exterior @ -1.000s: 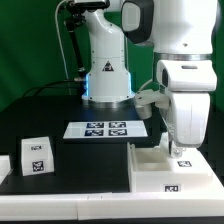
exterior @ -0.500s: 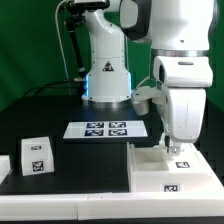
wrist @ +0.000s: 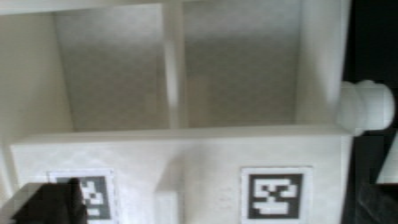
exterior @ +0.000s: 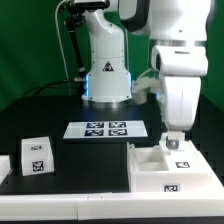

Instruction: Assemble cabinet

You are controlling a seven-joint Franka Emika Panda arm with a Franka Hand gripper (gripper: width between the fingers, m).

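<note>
The cabinet (exterior: 170, 172) is a large white box with inner dividers and square tags. It lies at the front of the exterior view's right. My gripper (exterior: 172, 141) hangs just above its rear part. In the wrist view the cabinet (wrist: 178, 150) fills the frame, showing its compartments, two tags on the near face and a round knob (wrist: 368, 105) on one side. My gripper (wrist: 205, 205) is open, with a dark finger at each edge of the frame and nothing held between them.
The marker board (exterior: 105, 128) lies on the black table in front of the robot base (exterior: 105, 85). A small white tagged block (exterior: 37, 155) and another white piece (exterior: 5, 165) sit at the exterior view's left front.
The arm has lifted and shifted slightly toward the exterior view's left, so the gripper now sits a little higher above the cabinet. The cabinet has not moved.
</note>
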